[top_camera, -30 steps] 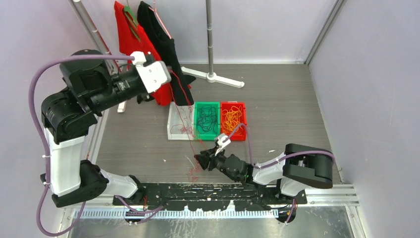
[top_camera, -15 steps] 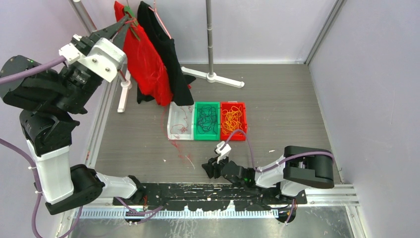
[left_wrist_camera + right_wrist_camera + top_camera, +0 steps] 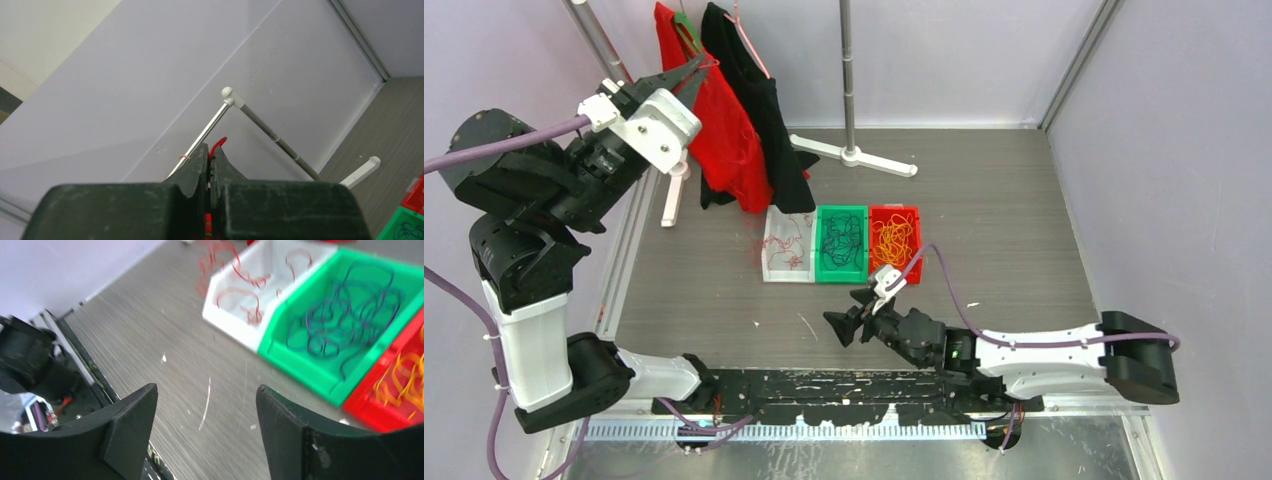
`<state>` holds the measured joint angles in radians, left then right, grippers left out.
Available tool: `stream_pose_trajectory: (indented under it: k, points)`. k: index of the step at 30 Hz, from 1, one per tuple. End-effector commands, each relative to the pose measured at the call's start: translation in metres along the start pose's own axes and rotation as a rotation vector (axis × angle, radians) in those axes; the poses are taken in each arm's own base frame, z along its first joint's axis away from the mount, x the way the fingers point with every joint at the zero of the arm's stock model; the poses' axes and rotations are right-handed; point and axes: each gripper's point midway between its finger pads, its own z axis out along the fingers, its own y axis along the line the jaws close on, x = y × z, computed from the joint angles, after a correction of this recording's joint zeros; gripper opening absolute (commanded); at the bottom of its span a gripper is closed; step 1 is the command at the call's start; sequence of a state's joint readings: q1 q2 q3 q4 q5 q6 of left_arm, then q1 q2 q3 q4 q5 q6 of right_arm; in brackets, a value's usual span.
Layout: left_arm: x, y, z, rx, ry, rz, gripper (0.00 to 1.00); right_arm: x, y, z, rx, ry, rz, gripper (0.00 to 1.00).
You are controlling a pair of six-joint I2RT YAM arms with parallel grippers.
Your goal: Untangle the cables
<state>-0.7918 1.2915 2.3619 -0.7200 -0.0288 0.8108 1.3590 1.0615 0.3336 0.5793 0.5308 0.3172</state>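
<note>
The left pincer (image 3: 686,72) was raised high toward the table's 10 o'clock corner. Its jaws were pressed together on a short loop of the red cable (image 3: 218,144), which poked out past the tips in the wrist view. The bulk of that cable lay in and over the white bin (image 3: 786,277), at about 5 o'clock from the left pincer. Any strand joining the two would run along that 11-to-5 line. No such strand could be traced against the red shirt (image 3: 724,130) hanging behind.

The right pincer (image 3: 844,327) sat low over the table with its jaws spread wide and nothing between them. The white bin was near it at 11 o'clock. The dark cable (image 3: 841,243) in the green bin (image 3: 839,279) was at 12, and the orange cable (image 3: 892,238) in the red bin (image 3: 916,245) was at 1. The right arm was much the nearer to all three wads, so it seemed better placed to hold the red wad down.
</note>
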Motion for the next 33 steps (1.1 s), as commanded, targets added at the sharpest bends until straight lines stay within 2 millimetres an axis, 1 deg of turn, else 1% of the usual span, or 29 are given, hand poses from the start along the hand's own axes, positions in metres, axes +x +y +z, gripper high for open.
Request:
stream_pose_trajectory:
  k: [1, 3, 5, 8, 10, 11, 14, 16, 19, 21, 23, 26, 28, 30, 31, 33]
  points:
    - [-0.003, -0.015, -0.014, 0.073, -0.013, -0.056, 0.00, -0.060, 0.020, -0.003, -0.056, -0.087, -0.095, 0.79]
    - [-0.001, -0.027, -0.021, 0.126, -0.014, -0.081, 0.00, -0.088, 0.033, -0.004, -0.092, -0.128, -0.125, 0.81]
    - [0.003, -0.048, -0.026, 0.211, -0.014, -0.106, 0.00, -0.116, 0.046, -0.003, -0.123, -0.164, -0.156, 0.82]
    - [0.001, -0.075, -0.037, 0.336, -0.032, -0.155, 0.00, -0.155, 0.067, -0.003, -0.178, -0.211, -0.187, 0.83]
    - [-0.001, -0.091, -0.045, 0.411, -0.043, -0.188, 0.00, -0.176, 0.078, -0.004, -0.203, -0.234, -0.208, 0.83]
    - [-0.002, -0.097, -0.048, 0.443, -0.046, -0.203, 0.00, -0.192, 0.084, -0.006, -0.217, -0.257, -0.207, 0.83]
    - [0.001, -0.117, -0.055, 0.528, -0.041, -0.236, 0.00, -0.220, 0.096, -0.012, -0.252, -0.299, -0.218, 0.83]
    - [0.002, -0.126, -0.059, 0.566, -0.038, -0.256, 0.00, -0.236, 0.107, -0.016, -0.297, -0.323, -0.232, 0.84]
    - [0.004, -0.136, -0.062, 0.608, -0.033, -0.281, 0.00, -0.252, 0.118, -0.015, -0.326, -0.338, -0.256, 0.84]
    - [0.005, -0.140, -0.062, 0.622, -0.025, -0.288, 0.00, -0.259, 0.127, -0.015, -0.355, -0.340, -0.260, 0.84]
    - [0.006, -0.141, -0.061, 0.620, -0.022, -0.287, 0.00, -0.260, 0.137, -0.013, -0.393, -0.333, -0.261, 0.84]
    - [0.004, -0.138, -0.059, 0.609, -0.030, -0.284, 0.00, -0.255, 0.144, -0.007, -0.415, -0.319, -0.254, 0.84]
    - [-0.001, -0.133, -0.057, 0.598, -0.049, -0.280, 0.00, -0.251, 0.148, 0.001, -0.415, -0.317, -0.253, 0.84]
    - [-0.006, -0.129, -0.057, 0.596, -0.066, -0.282, 0.00, -0.250, 0.150, 0.010, -0.401, -0.314, -0.267, 0.84]
    - [-0.009, -0.128, -0.058, 0.597, -0.075, -0.284, 0.00, -0.246, 0.152, 0.017, -0.393, -0.306, -0.274, 0.84]
    - [-0.017, -0.122, -0.057, 0.589, -0.098, -0.286, 0.00, -0.243, 0.153, 0.027, -0.382, -0.307, -0.280, 0.84]
